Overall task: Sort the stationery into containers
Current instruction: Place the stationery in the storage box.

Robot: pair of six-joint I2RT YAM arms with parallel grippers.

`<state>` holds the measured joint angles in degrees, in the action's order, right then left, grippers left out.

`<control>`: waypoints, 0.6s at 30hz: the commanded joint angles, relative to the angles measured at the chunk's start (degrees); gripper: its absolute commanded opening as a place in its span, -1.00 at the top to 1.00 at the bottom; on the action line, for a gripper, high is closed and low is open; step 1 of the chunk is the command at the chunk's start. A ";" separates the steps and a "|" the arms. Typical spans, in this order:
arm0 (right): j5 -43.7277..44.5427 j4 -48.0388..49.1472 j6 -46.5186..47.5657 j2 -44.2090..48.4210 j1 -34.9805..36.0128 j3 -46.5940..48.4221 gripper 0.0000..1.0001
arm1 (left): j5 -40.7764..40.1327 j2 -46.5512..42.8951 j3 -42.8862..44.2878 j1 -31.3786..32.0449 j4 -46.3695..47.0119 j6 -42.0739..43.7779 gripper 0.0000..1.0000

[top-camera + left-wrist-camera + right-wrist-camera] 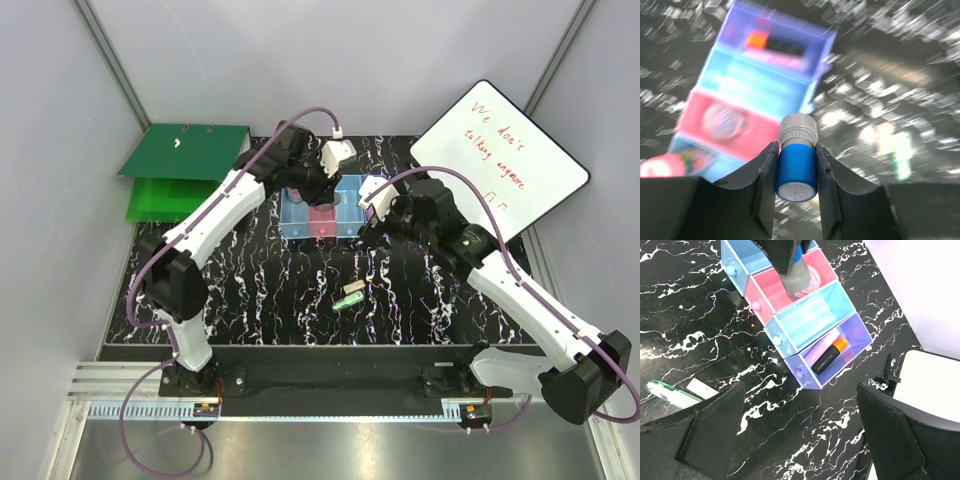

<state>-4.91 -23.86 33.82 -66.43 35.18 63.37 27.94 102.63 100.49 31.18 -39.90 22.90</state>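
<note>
Left end effector (796, 150) clamped on blue tube (797, 172), held over the bins (771, 334).
Tube: small rigid plastic cylinder, grey ribbed cap, smooth, likely light and slippery; grip mid-body. Right end effector (800, 410) spread wide, empty, beside bins' purple end. Green piece (347, 301) on bench (260, 290) near bins.

Top view high and behind, looking down on the whole table (260, 290), left wrist close over the bins (755, 82), blurred, right wrist farther back and above, bins in all three views.
</note>
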 commanded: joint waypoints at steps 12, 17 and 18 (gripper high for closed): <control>2.01 1.36 0.98 2.19 -0.02 -1.06 -0.99 | -22.41 16.46 9.20 0.73 -11.96 23.95 1.00; 1.92 1.36 0.89 2.10 -0.02 -1.06 -1.00 | -22.50 18.39 12.01 0.73 -11.96 24.04 1.00; 2.01 1.36 0.98 2.10 -0.02 -0.89 -1.00 | -22.41 18.48 11.84 0.81 -11.87 24.30 1.00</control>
<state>-3.90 -23.86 34.28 -65.67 35.18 62.30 7.42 120.62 109.36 32.08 -51.51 45.01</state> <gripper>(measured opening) 0.994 0.357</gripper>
